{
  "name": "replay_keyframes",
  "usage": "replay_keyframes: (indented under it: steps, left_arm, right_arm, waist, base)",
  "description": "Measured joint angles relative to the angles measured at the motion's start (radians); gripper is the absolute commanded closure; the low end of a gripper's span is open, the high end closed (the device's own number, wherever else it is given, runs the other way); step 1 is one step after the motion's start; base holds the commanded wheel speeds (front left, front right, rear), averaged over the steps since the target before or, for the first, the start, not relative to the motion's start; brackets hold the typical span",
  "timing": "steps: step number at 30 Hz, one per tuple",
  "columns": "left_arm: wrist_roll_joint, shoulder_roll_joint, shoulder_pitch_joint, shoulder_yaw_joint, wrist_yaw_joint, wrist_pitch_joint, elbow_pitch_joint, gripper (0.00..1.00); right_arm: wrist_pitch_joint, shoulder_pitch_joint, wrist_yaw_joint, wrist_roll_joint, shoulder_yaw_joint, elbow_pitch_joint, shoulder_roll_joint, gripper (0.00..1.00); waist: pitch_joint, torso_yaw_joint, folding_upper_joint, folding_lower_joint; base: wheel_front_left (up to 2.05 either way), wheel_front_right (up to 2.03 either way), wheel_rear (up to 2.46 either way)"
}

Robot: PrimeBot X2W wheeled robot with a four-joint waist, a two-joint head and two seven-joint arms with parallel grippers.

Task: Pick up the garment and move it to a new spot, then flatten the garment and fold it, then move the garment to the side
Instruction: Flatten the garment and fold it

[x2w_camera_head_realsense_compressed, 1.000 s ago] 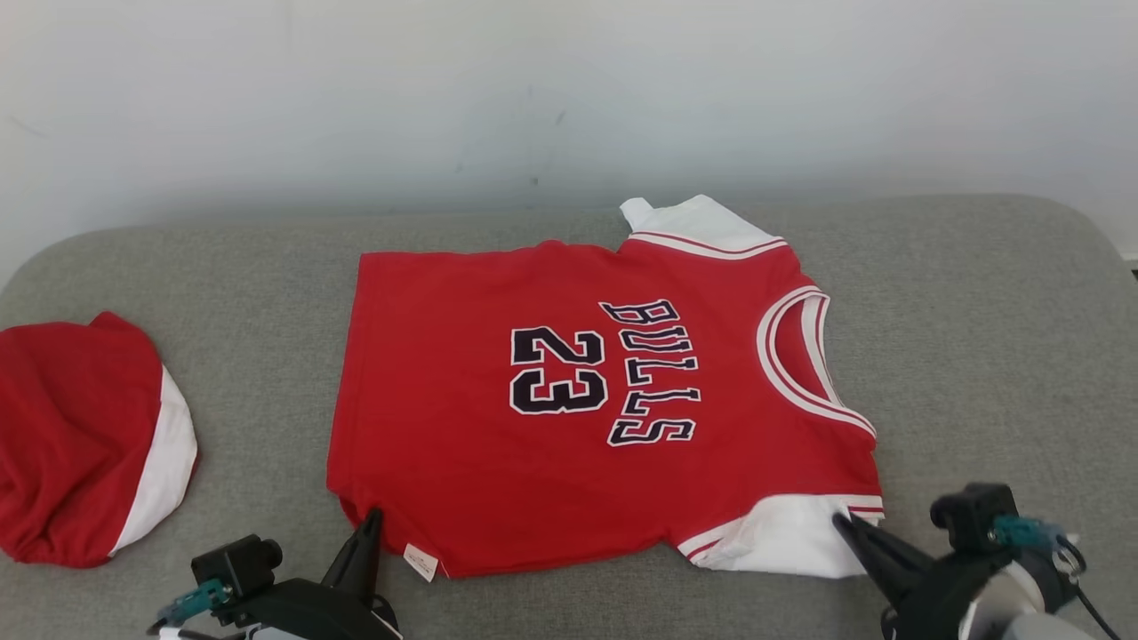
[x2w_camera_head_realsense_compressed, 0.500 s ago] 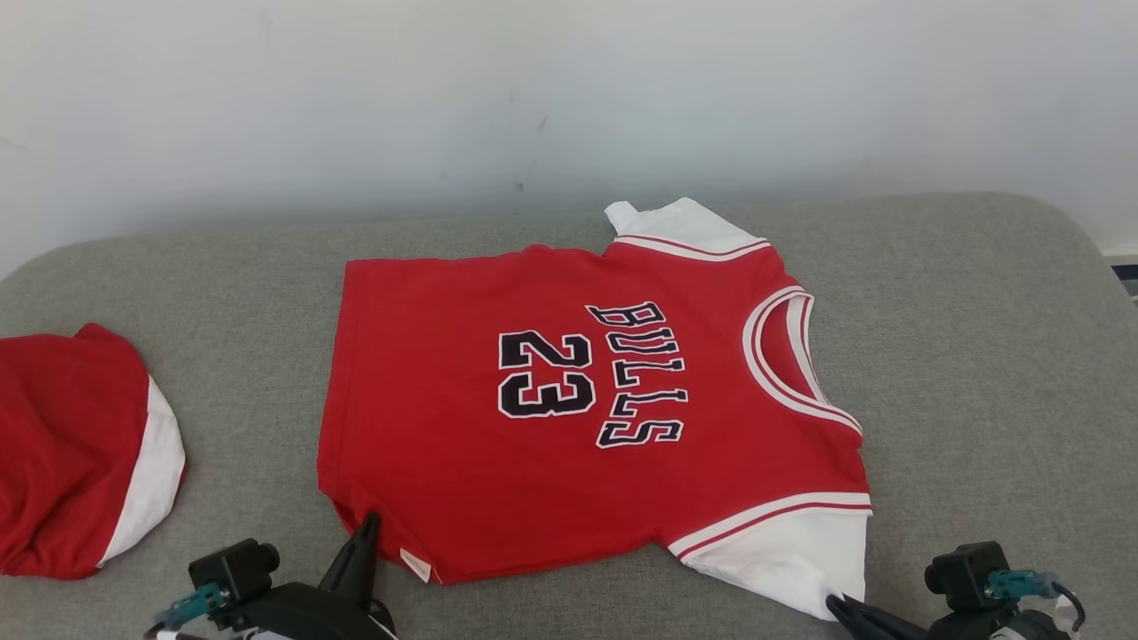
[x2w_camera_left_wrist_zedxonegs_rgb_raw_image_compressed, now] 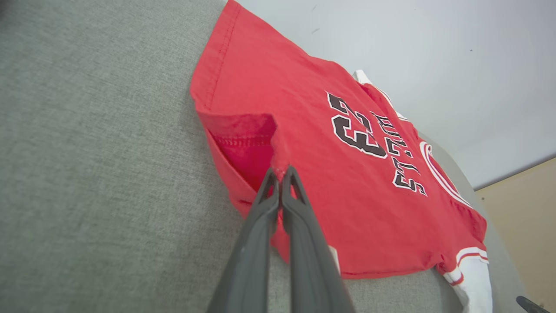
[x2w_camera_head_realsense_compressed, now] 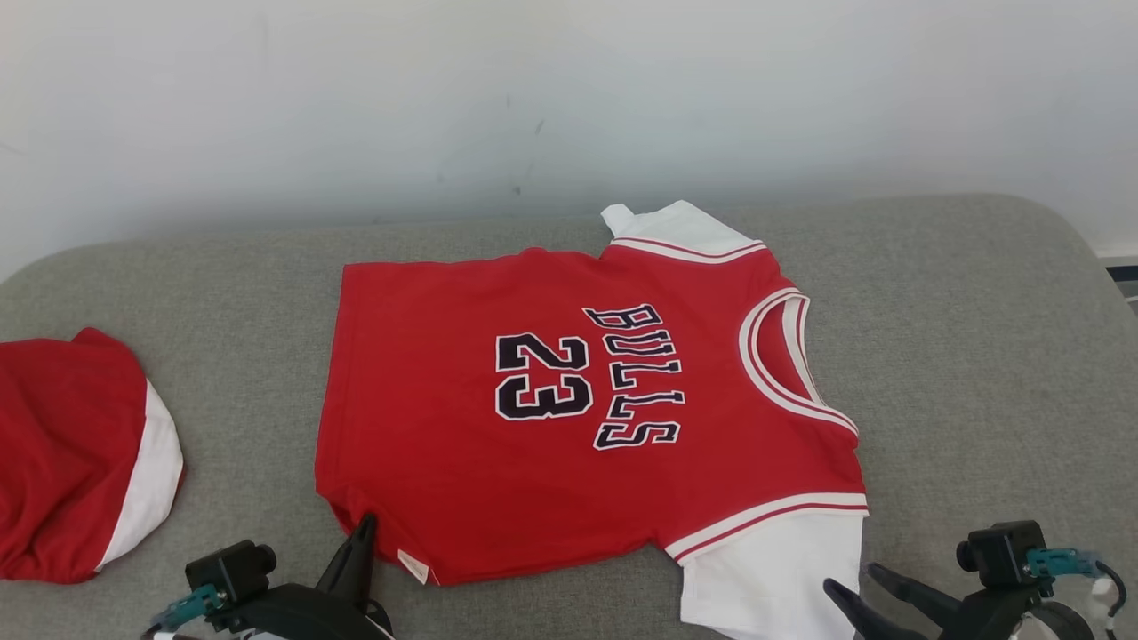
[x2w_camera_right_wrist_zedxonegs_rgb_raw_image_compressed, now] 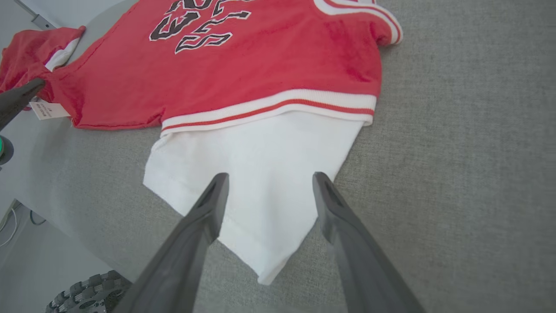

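Presently, the red jersey [x2w_camera_head_realsense_compressed: 569, 409], lettered BULLS and 23 in black, lies spread flat at centre frame on the grey cushion [x2w_camera_head_realsense_compressed: 978, 356], neckline toward the right. Left gripper [x2w_camera_left_wrist_zedxonegs_rgb_raw_image_compressed: 280, 171], lower left, is clamped on the hem corner, raising a small fold. Right gripper [x2w_camera_right_wrist_zedxonegs_rgb_raw_image_compressed: 268, 179], lower right, stands agape, its 2 fingers straddling the white sleeve [x2w_camera_right_wrist_zedxonegs_rgb_raw_image_compressed: 243, 148]. The right wrist view adds a knobbly tyre [x2w_camera_right_wrist_zedxonegs_rgb_raw_image_compressed: 87, 293] at its lower left.
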Motion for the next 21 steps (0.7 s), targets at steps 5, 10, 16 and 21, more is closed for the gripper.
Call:
replay_keyframes:
  steps: [5, 10, 16, 21]
  left_arm:
    - [0.0, -0.001, 0.0, 0.001, 0.0, 0.0, -0.005, 1.0]
    - [0.003, -0.003, -0.002, 0.0, 0.0, 0.0, -0.015, 1.0]
    - [0.006, -0.01, -0.015, -0.003, 0.0, 0.0, -0.018, 1.0]
    - [0.006, -0.016, -0.022, -0.003, 0.0, 0.0, -0.02, 1.0]
  right_arm:
    - [0.027, 0.02, -0.001, -0.009, 0.019, 0.017, -0.007, 0.0]
    - [0.058, 0.029, -0.022, -0.007, 0.033, 0.024, 0.006, 0.0]
    - [0.092, 0.023, -0.052, -0.02, 0.053, 0.04, 0.012, 0.0]
    - [0.121, 0.009, -0.07, -0.027, 0.062, 0.044, 0.015, 0.77]
  waist:
    - [0.004, 0.0, 0.0, 0.0]
    - [0.019, 0.005, 0.0, 0.0]
    - [0.036, 0.013, 0.0, 0.0001]
    - [0.047, 0.024, 0.0, 0.0001]
  base:
    - [0.0, 0.0, 0.0]
    - [0.0, 0.0, 0.0]
    - [0.0, 0.0, 0.0]
    - [0.0, 0.0, 0.0]
